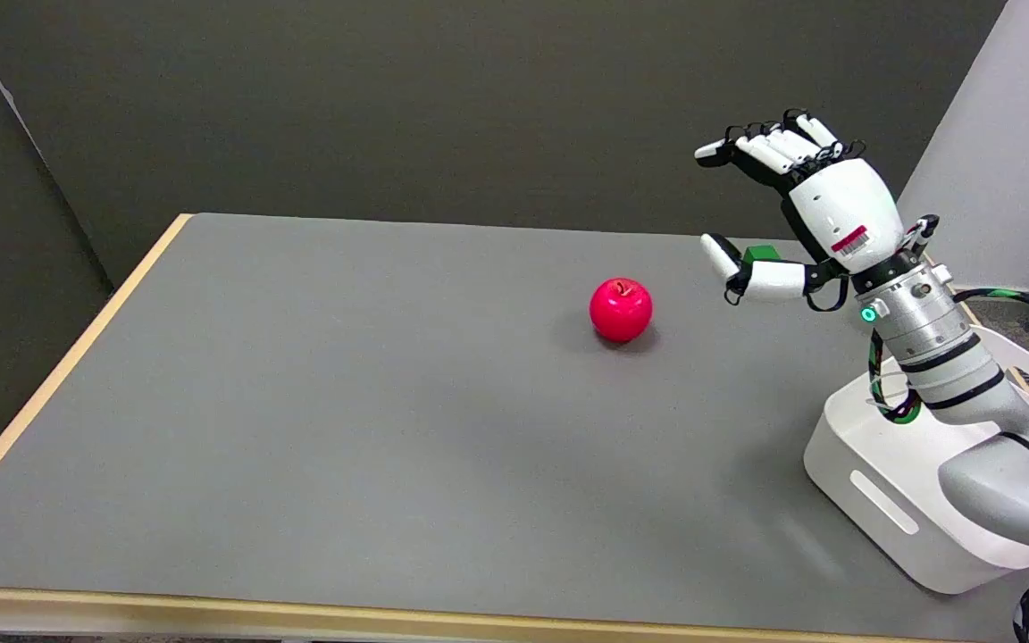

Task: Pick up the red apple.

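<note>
A shiny red apple (621,309) stands upright on the grey table (345,402), right of the table's middle, stem dimple facing up. My right hand (787,210) hangs in the air to the apple's right and somewhat above it, fingers spread apart and pointing left, thumb lowest and nearest the apple. Nothing is held in it. A clear gap separates the thumb tip from the apple.
A white bin (903,487) sits at the table's right edge under my right forearm. A small green block (761,254) shows just behind the thumb. A light wooden strip edges the table on the left and front sides.
</note>
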`<state>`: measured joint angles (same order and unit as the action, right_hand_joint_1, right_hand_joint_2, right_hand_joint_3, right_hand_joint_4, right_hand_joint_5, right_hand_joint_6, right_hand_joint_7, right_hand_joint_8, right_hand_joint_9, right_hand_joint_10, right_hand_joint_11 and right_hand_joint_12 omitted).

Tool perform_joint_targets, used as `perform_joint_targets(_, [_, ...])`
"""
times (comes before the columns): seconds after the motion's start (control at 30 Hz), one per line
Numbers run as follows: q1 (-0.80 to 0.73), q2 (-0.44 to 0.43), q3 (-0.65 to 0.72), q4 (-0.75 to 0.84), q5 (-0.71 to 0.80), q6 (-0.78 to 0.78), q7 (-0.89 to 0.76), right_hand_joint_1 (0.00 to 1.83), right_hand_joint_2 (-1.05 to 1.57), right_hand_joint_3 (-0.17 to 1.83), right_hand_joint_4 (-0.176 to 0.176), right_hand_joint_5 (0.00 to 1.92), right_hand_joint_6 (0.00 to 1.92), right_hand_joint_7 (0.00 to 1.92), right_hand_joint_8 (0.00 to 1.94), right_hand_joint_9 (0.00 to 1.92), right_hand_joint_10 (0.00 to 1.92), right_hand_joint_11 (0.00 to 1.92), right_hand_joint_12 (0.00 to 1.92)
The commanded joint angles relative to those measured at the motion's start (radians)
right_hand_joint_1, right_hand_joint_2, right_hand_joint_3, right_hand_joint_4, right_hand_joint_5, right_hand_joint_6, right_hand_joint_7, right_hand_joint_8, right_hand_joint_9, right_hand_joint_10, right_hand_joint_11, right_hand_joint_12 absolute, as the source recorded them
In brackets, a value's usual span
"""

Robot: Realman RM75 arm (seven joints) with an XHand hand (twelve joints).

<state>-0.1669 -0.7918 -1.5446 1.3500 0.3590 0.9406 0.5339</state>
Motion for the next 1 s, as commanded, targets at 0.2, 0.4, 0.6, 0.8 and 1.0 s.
perform_joint_targets(0.2, [0.019,0.010,-0.003,0.012,-0.034,-0.058,0.009,0.52,0.70,0.89,0.120,0.35,0.70,0.48,0.50,0.41,0.95,0.16,1.28])
perform_joint_targets(0.4, [0.028,0.010,-0.030,0.074,-0.153,-0.218,0.122,0.51,0.69,0.89,0.120,0.35,0.70,0.48,0.50,0.41,0.95,0.16,1.28])
perform_joint_targets(0.6, [0.061,-0.022,-0.100,0.127,-0.193,-0.332,0.134,0.49,0.67,0.88,0.110,0.33,0.63,0.46,0.47,0.38,0.91,0.15,1.28])
perform_joint_targets(0.8, [0.149,-0.083,-0.187,0.160,-0.261,-0.556,0.134,0.40,0.63,0.97,0.102,0.30,0.61,0.41,0.48,0.35,0.84,0.13,1.21])
perform_joint_targets(1.0, [0.331,-0.112,-0.346,0.133,-0.268,-0.741,0.125,0.38,0.62,0.96,0.092,0.29,0.59,0.39,0.47,0.31,0.81,0.11,1.19])
